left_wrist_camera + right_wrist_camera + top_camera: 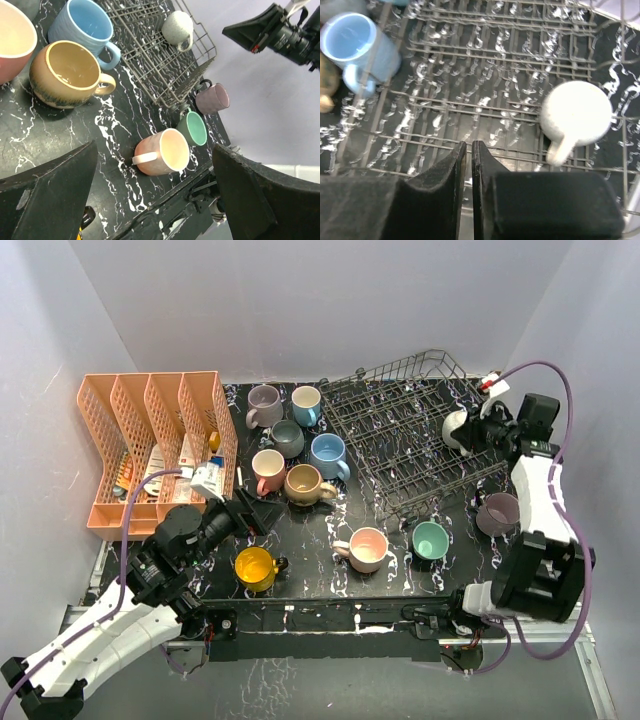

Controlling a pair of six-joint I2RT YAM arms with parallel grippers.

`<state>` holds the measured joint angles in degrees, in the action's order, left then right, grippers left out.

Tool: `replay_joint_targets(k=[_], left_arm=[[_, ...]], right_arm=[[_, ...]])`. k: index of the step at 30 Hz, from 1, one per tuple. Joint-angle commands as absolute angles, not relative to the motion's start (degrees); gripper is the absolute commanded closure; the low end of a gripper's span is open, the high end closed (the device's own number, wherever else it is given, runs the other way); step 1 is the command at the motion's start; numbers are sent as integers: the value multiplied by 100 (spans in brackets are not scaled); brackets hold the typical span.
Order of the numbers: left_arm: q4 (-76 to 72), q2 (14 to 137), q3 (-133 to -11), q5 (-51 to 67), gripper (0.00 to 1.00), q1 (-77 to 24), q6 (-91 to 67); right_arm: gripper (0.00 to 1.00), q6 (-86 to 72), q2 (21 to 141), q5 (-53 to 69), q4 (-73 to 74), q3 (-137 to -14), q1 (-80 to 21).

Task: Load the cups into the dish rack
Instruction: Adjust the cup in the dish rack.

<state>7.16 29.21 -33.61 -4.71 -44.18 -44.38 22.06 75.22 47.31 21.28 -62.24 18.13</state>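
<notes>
White speckled ceramic mug (576, 116) is seen resting in the dark grey wire dish rack (495, 75), just beside the right gripper (469, 146), whose jaws are pressed nearly together with nothing pinched between them. On the left gripper (256, 512) the jaws are spread wide and empty. A glossy pink mug (162, 151) is framed between them, untouched, out past the tips, with 2 more, a green mug (195, 129) and a mauve mug (212, 98), parked beyond it.

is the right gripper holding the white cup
No, the right gripper has its fingers closed together on nothing, and the white cup sits apart from them in the dish rack.
</notes>
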Motion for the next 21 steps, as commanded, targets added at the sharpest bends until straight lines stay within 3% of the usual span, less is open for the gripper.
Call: replay_joint_targets(k=[1, 12, 21], left_arm=[[902, 2930, -3383, -443, 6, -4400, -4388], [410, 2791, -2967, -291, 7, -4398, -4786], [405, 2703, -2849, -343, 7, -4401, -4843]], right_arm=[[89, 2998, 8506, 3765, 2911, -7164, 1846], [92, 3161, 10208, 2864, 3052, -7996, 1846], [92, 2901, 10792, 2504, 2807, -8232, 1838]])
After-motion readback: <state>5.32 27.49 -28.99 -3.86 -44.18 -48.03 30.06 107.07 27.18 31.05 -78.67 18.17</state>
